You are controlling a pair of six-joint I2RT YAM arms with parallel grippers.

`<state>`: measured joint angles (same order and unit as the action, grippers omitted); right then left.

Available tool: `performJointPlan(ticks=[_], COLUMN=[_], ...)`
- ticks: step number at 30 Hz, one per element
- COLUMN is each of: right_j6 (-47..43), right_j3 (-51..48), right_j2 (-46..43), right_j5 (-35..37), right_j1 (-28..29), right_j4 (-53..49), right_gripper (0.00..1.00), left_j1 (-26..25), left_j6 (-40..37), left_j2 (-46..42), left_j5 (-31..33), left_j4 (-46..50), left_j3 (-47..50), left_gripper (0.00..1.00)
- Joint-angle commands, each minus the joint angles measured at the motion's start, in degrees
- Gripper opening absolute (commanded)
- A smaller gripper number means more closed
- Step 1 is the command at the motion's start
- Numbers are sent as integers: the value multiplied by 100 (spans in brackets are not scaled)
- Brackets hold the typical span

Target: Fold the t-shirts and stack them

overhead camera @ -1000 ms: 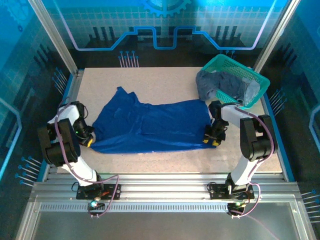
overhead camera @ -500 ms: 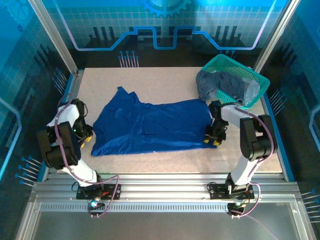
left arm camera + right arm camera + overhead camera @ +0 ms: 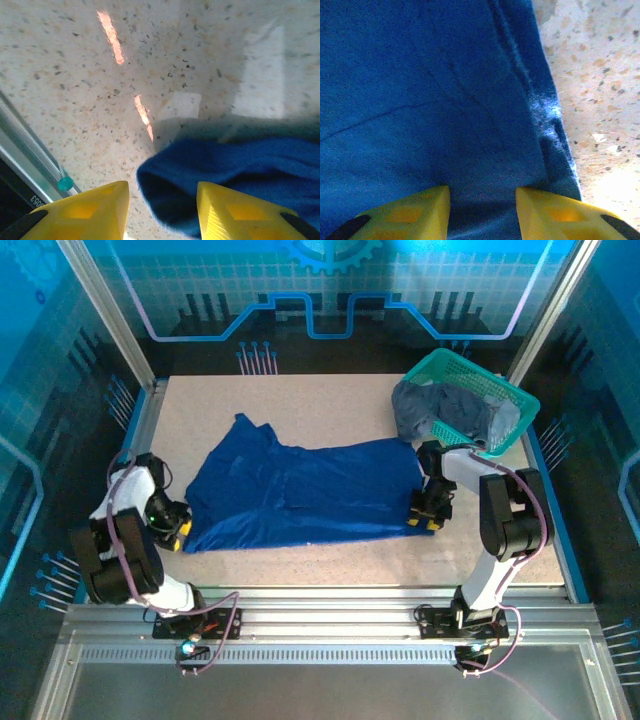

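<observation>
A royal blue t-shirt [image 3: 300,495] lies spread flat across the middle of the table. My left gripper [image 3: 176,530] sits low at its near left corner. In the left wrist view the yellow fingers [image 3: 90,210] stand open, and that rounded corner of the blue t-shirt [image 3: 200,170] rests loose on the table, reaching in between them. My right gripper [image 3: 426,516] is at the shirt's near right corner. Its jaws [image 3: 482,212] stand apart over the blue t-shirt [image 3: 430,100], just inside the hem. Duller grey-blue t-shirts [image 3: 440,410] are piled in the basket.
The teal mesh basket [image 3: 505,390] stands at the back right, close behind the right arm. A metal rail [image 3: 30,165] runs along the table's left edge beside my left gripper. Bare speckled table [image 3: 300,400] lies behind the shirt.
My left gripper has opened and let go of the shirt's left corner, which now lies on the table. The left arm shifted slightly toward the near edge. The right arm has not moved.
</observation>
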<state>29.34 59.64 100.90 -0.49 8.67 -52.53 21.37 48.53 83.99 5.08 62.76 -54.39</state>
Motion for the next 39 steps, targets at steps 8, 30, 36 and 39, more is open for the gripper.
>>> performJointPlan(ticks=[8,30,36,39], right_j6=[-150,264,194,225], right_j3=[309,679,642,521], right_j2=[32,389,570,548], right_j5=[379,1,91,140], right_j1=[-344,230,201,219], right_j4=[-290,-303,-318,-318], right_gripper=[44,45,45,45], left_j1=[-2619,-1942,-1732,-1731], left_j6=[1107,-1139,-1598,-1575], left_j2=[52,1750,2144,2293], left_j5=[-899,351,641,702], left_j4=[263,-226,-494,-446], left_j3=[-697,-638,-705,-790], left_gripper=[29,6,5,5])
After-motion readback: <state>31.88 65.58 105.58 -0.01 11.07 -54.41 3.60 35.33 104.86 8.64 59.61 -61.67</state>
